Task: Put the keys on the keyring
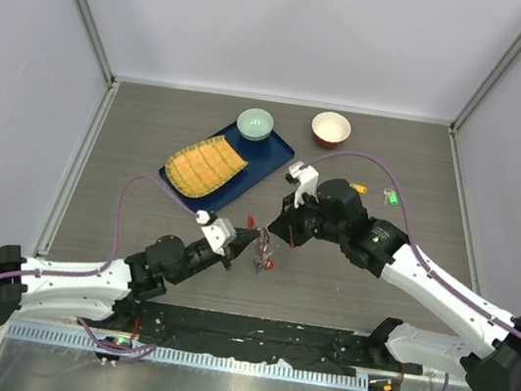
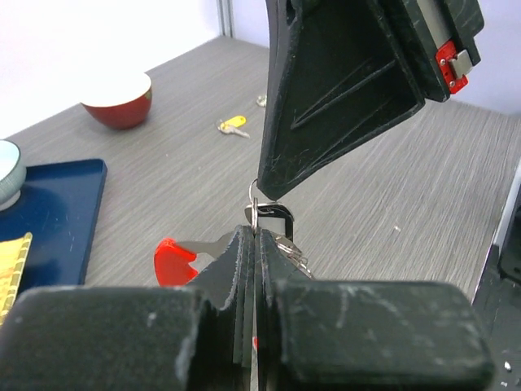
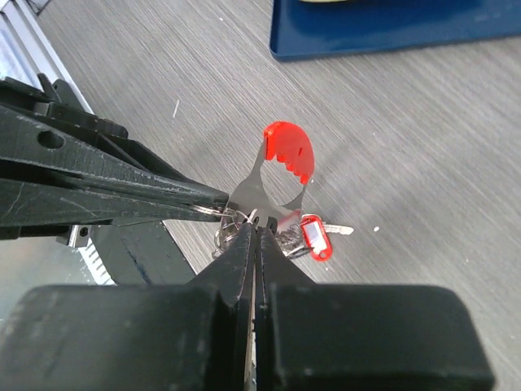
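The keyring (image 1: pixel 262 255) hangs between both grippers well above the table's middle front; its red loop (image 3: pixel 285 151) and red tag (image 3: pixel 313 238) show in the right wrist view. My left gripper (image 2: pixel 255 232) is shut on the keyring's silver ring (image 2: pixel 253 199). My right gripper (image 3: pixel 256 226) is shut, its tip at the same ring, with the black key (image 2: pixel 277 218) at its jaws. The two tips (image 1: pixel 261 238) nearly touch. The yellow key (image 1: pixel 361 188) and the green key (image 1: pixel 391 198) lie on the table at the right rear.
A blue tray (image 1: pixel 271 158) holding a yellow ribbed mat (image 1: pixel 205 167) and a green bowl (image 1: pixel 255 123) is at the back middle. A dark red bowl (image 1: pixel 331 127) stands right of it. White walls enclose the table.
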Tool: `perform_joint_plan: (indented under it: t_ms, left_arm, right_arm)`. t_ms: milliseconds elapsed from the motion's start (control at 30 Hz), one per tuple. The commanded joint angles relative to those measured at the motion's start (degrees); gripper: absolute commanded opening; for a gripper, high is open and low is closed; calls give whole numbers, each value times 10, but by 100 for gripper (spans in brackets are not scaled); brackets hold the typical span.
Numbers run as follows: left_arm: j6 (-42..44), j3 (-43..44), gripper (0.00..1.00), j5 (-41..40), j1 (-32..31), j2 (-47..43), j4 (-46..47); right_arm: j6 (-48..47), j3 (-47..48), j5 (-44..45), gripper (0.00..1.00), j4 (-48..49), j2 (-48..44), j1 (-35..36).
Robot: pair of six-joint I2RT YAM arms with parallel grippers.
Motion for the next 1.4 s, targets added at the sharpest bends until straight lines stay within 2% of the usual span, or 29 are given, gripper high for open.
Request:
perform_joint_plan:
  t_ms: [0, 100, 133, 200, 233, 333, 367, 500, 600, 667, 700, 767, 900, 1033, 1133, 1233, 1367]
  left_arm:
    - [-21, -18, 4, -31, -6, -40, 40]
    - [-21, -17, 14, -37, -6, -46, 20]
    - [-22, -17, 24, -41, -6, -48, 19]
    - [-29, -17, 36, -55, -6, -50, 14]
    - [-38, -17, 46, -69, -6, -55, 12]
    - [-47, -12, 55, -88, -6, -68, -7]
    - [-50, -11, 56, -90, -6, -72, -14]
    - [-57, -3, 62, -100, -6, -95, -51]
    - [-59, 3, 67, -113, -6, -114, -78]
    - [-60, 8, 70, -120, -6, -125, -97]
    - [-62, 14, 72, -125, -6, -128, -115]
    - [-71, 23, 79, -142, -6, -133, -137]
    - [-98, 63, 88, -192, -6, -140, -234]
    - [-149, 90, 96, -282, -5, -143, -318]
    - [-172, 108, 99, -311, -4, -147, -380]
    - [-194, 115, 99, -332, -4, -157, -417]
    - [-209, 118, 100, -351, -2, -186, -450]
  right_arm:
    - [-84, 48, 105, 1, -17, -25, -26]
    - [-93, 58, 103, 1, -17, -26, -26]
    - [-99, 60, 94, 1, -17, -27, -26]
    - [-110, 69, 85, 1, -16, -30, -26]
    - [-123, 72, 90, 1, -16, -31, -26]
    - [-147, 93, 91, 1, -31, -23, -26]
    - [-163, 106, 81, 1, -38, -19, -26]
    - [-177, 131, 154, 1, -75, -5, -26]
    - [-192, 142, 110, 1, -78, -1, -26]
    - [-191, 145, 171, 1, -82, 2, -27]
    - [-204, 143, 236, 1, -87, 7, -27]
    - [-210, 140, 282, 1, -90, 19, -38]
    - [-205, 146, 268, 1, -69, 40, -82]
    - [-198, 157, 304, 1, -34, 60, -118]
    - [-198, 164, 287, 1, -8, 62, -125]
    - [-179, 161, 210, 1, -6, 76, -125]
    - [-133, 104, 121, 1, 0, 87, -126]
